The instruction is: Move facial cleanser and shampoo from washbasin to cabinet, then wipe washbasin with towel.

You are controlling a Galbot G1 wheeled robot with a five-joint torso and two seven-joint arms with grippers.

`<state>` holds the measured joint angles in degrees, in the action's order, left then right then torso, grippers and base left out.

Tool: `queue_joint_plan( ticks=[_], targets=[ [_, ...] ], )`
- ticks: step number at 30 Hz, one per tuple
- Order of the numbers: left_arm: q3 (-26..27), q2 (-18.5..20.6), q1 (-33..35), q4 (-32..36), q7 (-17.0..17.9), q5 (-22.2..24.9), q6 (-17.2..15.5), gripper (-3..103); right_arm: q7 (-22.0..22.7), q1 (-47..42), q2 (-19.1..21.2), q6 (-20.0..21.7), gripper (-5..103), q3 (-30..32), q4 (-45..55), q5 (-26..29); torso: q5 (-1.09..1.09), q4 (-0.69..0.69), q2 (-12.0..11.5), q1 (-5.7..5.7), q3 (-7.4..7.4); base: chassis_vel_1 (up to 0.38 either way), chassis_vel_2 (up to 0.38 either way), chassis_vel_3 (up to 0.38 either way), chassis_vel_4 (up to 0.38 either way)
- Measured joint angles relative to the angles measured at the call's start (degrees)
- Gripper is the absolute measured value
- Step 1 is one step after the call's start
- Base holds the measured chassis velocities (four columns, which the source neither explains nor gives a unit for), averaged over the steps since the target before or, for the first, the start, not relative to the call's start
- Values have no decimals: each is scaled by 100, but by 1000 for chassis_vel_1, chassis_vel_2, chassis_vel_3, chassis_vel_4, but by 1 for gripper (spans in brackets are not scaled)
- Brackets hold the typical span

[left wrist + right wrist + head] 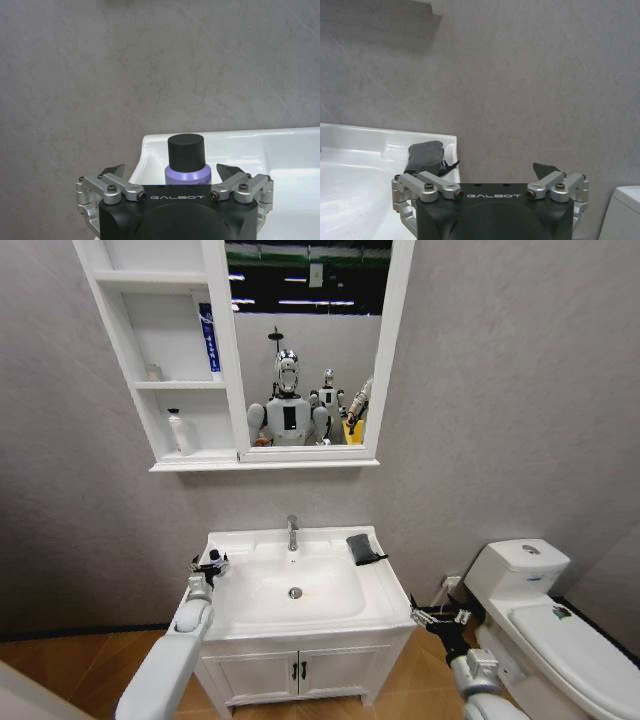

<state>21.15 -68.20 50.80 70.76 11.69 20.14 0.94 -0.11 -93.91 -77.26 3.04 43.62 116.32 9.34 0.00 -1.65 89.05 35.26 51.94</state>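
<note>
A lilac bottle [187,175] with a black cap stands on the left rim of the white washbasin [385,612]; whether it is the shampoo or the facial cleanser I cannot tell. My left gripper [210,566] is open around it, a finger on each side and clear of it. The dark grey towel [364,548] lies folded at the basin's back right corner, also seen as the towel [424,156] from the right wrist. My right gripper [433,617] hangs open and holds nothing, raised above basin height beside the vanity's right side. The cabinet [120,360] on the wall above holds a blue tube [210,338] and a white bottle [180,432].
A chrome faucet [292,532] rises at the basin's back edge. A white toilet [545,625] stands close to the right of my right arm. The cabinet's mirror [300,350] reflects the robot. The grey wall is right behind the basin.
</note>
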Motion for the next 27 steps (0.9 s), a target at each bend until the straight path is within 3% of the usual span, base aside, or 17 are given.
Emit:
queue_joint_plan(
  ticks=[11,14,16,19,20,23,27],
  targets=[
    [-3,-8,16,-41,-43,6,-49,103,24,31,-33,54,100,-36,50,-24,0,0,0,0,0,0,0,0,0],
    [-1,-7,19,-62,-72,8,-57,98,36,44,-31,69,100,-31,70,-24,0,0,0,0,0,0,0,0,0],
    [2,-4,20,-83,-124,7,-56,93,47,45,-32,70,100,-29,77,-24,0,0,0,0,0,0,0,0,0],
    [13,17,29,-116,-336,3,-56,77,64,35,-49,62,100,-30,83,-41,0,0,0,0,0,0,0,0,0],
    [13,17,29,-116,-336,3,-56,77,64,35,-49,62,100,-30,83,-41,0,0,0,0,0,0,0,0,0],
    [15,31,36,-116,-387,3,-92,61,66,25,-70,58,100,-39,85,-74,0,0,0,0,0,0,0,0,0],
    [15,34,29,-119,-384,3,-109,55,67,27,-77,57,100,-52,85,-87,0,0,0,0,0,0,0,0,0]
  ],
)
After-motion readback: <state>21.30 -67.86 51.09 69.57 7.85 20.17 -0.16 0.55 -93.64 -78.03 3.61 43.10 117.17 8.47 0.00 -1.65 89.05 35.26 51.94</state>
